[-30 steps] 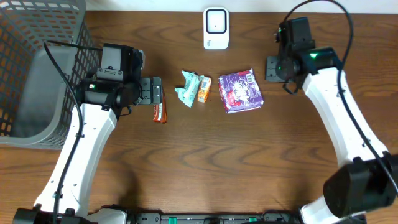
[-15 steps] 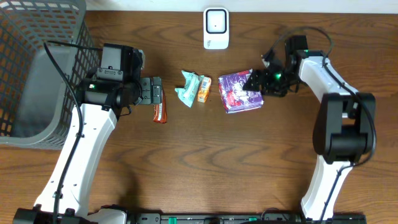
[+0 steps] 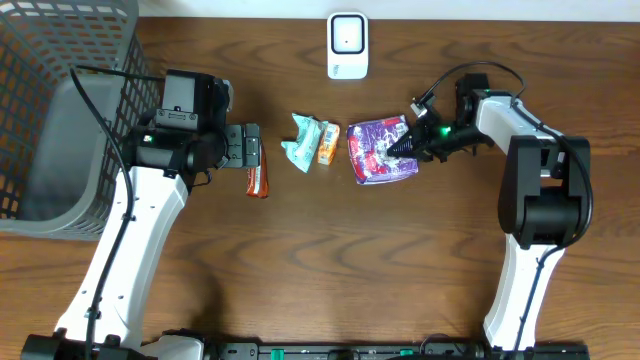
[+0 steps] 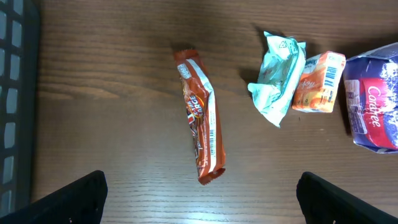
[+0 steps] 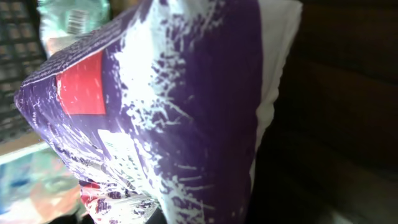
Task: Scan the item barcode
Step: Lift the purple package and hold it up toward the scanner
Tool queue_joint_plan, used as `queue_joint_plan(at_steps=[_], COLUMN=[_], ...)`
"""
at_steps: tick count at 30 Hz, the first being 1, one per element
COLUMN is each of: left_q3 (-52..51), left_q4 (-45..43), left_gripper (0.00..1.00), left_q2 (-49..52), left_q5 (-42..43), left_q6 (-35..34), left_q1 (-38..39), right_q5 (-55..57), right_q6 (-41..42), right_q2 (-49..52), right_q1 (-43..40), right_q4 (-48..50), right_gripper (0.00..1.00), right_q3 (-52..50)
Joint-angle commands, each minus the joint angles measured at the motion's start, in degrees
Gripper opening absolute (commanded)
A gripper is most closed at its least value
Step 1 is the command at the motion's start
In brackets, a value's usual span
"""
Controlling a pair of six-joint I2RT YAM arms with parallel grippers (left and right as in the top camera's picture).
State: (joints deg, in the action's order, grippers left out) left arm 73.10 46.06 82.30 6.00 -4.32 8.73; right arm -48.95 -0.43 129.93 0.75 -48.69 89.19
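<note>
R gripper (image 3: 413, 140) pressed shut, apparently pinching right edge of purple-white crinkly plastic snack pack (image 3: 378, 150), mid-table. White boxy scanner (image 3: 347, 45) sits behind-left of pack; R arm nearer. L gripper (image 3: 245, 150) spread wide, empty.

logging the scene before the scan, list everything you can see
table: 1, dark brown wood, under everything
basket: 1, grey mesh, far left of the table
scanner: 1, white, top centre
purple packet: 1, purple and white, right of centre
orange packet: 1, orange, centre, against the teal packet's right side
teal packet: 1, teal, centre
snack bar: 1, red-brown, left of the teal packet
left end effector: 1, black, open, above the snack bar
right end effector: 1, black, shut on the purple packet's right edge
</note>
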Motion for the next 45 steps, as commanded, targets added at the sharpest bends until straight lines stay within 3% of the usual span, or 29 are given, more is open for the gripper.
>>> queue_joint_plan(at_steps=[1, 8, 11, 14, 16, 21, 23, 25, 28, 29, 30, 31, 34, 38, 45], left_q3=[0.1, 0.1, 0.1, 0.1, 0.1, 0.1, 0.1, 0.1, 0.1, 0.1, 0.1, 0.1, 0.1, 0.1, 0.1], left_q4=[0.0, 0.0, 0.0, 0.0, 0.0, 0.0, 0.0, 0.0, 0.0, 0.0, 0.0, 0.0, 0.0, 0.0, 0.0], left_gripper=[0.98, 0.98, 0.98, 0.98, 0.98, 0.98, 0.98, 0.98, 0.98, 0.98, 0.98, 0.98, 0.98, 0.98, 0.98], left_q2=[0.2, 0.2, 0.2, 0.2, 0.2, 0.2, 0.2, 0.2, 0.2, 0.2, 0.2, 0.2, 0.2, 0.2, 0.2], left_q5=[-0.5, -0.5, -0.5, -0.5, -0.5, -0.5, -0.5, -0.5, -0.5, -0.5, -0.5, -0.5, -0.5, -0.5, -0.5], left_q6=[-0.3, -0.3, -0.3, -0.3, -0.3, -0.3, -0.3, -0.3, -0.3, -0.3, -0.3, -0.3, -0.3, -0.3, -0.3], left_q1=[0.0, 0.0, 0.0, 0.0, 0.0, 0.0, 0.0, 0.0, 0.0, 0.0, 0.0, 0.0, 0.0, 0.0, 0.0], right_q5=[15.4, 57.4, 77.8, 97.1, 101.2, 100.5, 98.2, 95.9, 90.6, 88.7, 86.3, 84.3, 79.4, 69.1, 64.5], right_q6=[4.5, 13.9, 19.3, 30.4, 32.9, 33.5, 33.4, 33.4, 33.4, 33.4, 33.4, 33.4, 32.5, 24.9, 23.8], right_q2=[-7.1, -22.7, -25.0, -24.4, -23.6, -20.1, -18.4, -17.2, -16.7, -16.7, -16.8, -16.8, -16.9, -17.2, -17.2], right_q1=[0.7, 6.1, 10.0, 13.9, 15.4, 17.5, 18.7, 20.2, 23.1, 24.1, 25.3, 26.3, 28.6, 29.1, 23.4], right_q4=[-0.6, -5.2, -9.5, -15.5, -16.2, -12.9, -12.2, -11.2, -9.0, -8.4, -8.0, -7.8, -7.9, -9.4, -18.8], right_gripper=[0.01, 0.01, 0.01, 0.01, 0.01, 0.02, 0.08, 0.21, 0.49, 0.65, 0.89, 0.99, 0.99, 0.99, 0.99], right_q3=[2.4, 2.6, 2.6, 1.9, 0.0, -4.3, -4.3, -4.3, -4.3, -4.2, -3.5, -2.7, 1.6, 11.5, 30.1])
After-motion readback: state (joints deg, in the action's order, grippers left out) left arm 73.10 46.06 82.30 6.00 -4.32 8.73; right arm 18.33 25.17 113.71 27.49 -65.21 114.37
